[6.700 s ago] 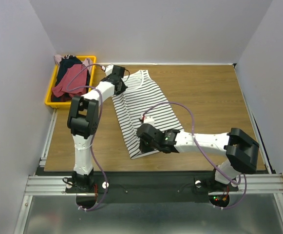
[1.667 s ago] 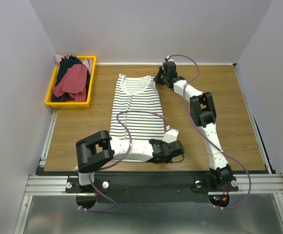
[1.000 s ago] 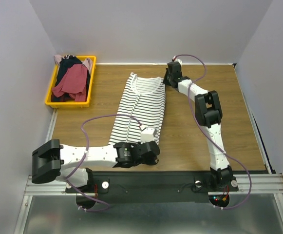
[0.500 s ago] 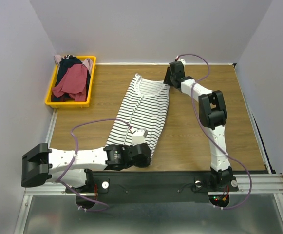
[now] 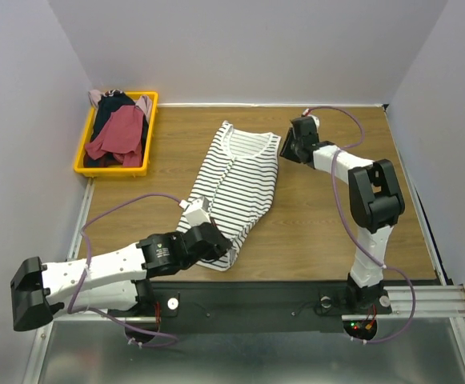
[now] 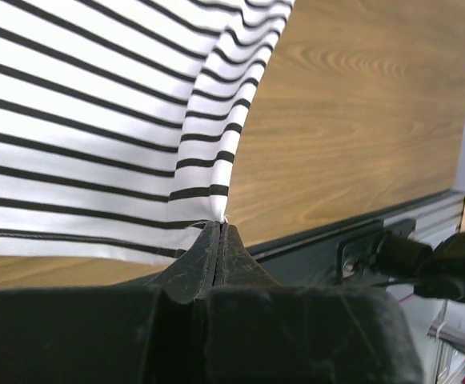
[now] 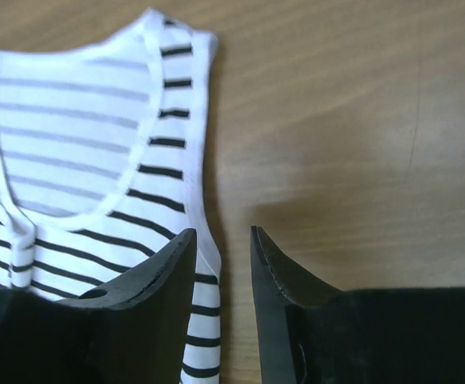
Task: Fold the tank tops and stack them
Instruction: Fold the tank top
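Top external: tank tops (image 5: pixel 118 128) in bin (image 5: pixel 108 170).

**Soft, even overhead light; blur only close to the lenses**

The top view is bright and evenly lit from above. The arms throw faint, soft-edged shadows onto the wooden table (image 5: pixel 312 228), and the pale walls take a cool grey-lilac cast. In the left wrist view the striped tank top (image 6: pixel 80 136) is crisp and well exposed, while the left gripper (image 6: pixel 218 230) is a dark, slightly soft mass. In the right wrist view the right gripper (image 7: pixel 222 234) casts a diffuse shadow on the wood. Its finger edges catch a pale sheen, and the grain looks mildly soft.
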`<action>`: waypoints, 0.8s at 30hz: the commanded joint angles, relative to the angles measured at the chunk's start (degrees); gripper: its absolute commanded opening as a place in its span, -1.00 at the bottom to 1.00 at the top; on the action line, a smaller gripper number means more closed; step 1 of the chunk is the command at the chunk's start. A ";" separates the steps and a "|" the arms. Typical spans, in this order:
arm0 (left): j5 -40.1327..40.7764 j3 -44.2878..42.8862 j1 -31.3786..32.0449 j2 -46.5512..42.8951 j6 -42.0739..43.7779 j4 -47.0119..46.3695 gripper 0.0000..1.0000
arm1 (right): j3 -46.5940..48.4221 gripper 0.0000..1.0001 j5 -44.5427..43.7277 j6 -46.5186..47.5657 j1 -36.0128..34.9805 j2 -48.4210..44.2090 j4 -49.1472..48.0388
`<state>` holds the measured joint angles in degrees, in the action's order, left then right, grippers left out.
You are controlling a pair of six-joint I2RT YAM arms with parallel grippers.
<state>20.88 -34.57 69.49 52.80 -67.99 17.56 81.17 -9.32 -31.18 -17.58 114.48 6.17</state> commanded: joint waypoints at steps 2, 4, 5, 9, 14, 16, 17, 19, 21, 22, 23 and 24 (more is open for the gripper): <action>2.58 1.26 -2.78 -0.59 0.84 2.56 -1.00 | -4.61 -0.28 4.66 -3.53 0.10 -0.13 -1.34; 2.76 1.43 -3.40 -0.24 0.40 3.44 -1.00 | -5.05 -0.28 5.01 -3.63 -0.78 0.48 -1.69; 2.85 1.95 -4.01 -0.06 0.14 3.62 -1.00 | -5.23 -0.25 5.19 -3.97 -0.87 1.09 -1.78; 2.32 3.62 -5.77 -0.67 -0.65 4.32 -1.00 | -5.23 -0.07 6.50 -5.21 -1.22 1.89 -3.27; 2.14 4.77 -7.00 -2.08 -1.18 5.73 -1.00 | -4.09 -0.05 8.00 -6.09 -2.01 3.47 -3.89; 2.14 4.86 -7.53 -2.26 -1.10 6.25 -1.00 | -3.56 -0.05 8.00 -6.52 -2.63 4.17 -4.07; 2.06 4.86 -7.79 -2.26 -0.92 6.26 -1.00 | -3.56 -0.05 7.83 -6.79 -2.89 4.26 -4.33; 1.88 4.86 -7.97 -2.35 -0.75 6.26 -1.00 | -3.82 -0.05 7.74 -7.40 -3.51 4.09 -4.77; 1.70 5.12 -8.06 -2.35 -0.48 6.08 -1.00 | -3.91 -0.04 7.74 -7.84 -3.86 4.00 -5.47; 1.53 5.12 -8.23 -2.26 -0.39 5.99 -1.00 | -3.56 -0.03 8.00 -8.02 -4.12 4.17 -5.47; 1.44 5.12 -8.32 -2.26 -0.22 5.99 -1.00 | -3.30 -0.03 8.61 -8.02 -4.21 4.44 -5.56; 1.35 5.12 -8.32 -2.17 -0.13 5.91 -1.00 | -2.95 -0.01 8.79 -8.02 -4.47 4.53 -5.56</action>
<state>21.21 -30.33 61.63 51.33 -68.45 22.59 76.42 -2.79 -37.78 -20.36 117.19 2.15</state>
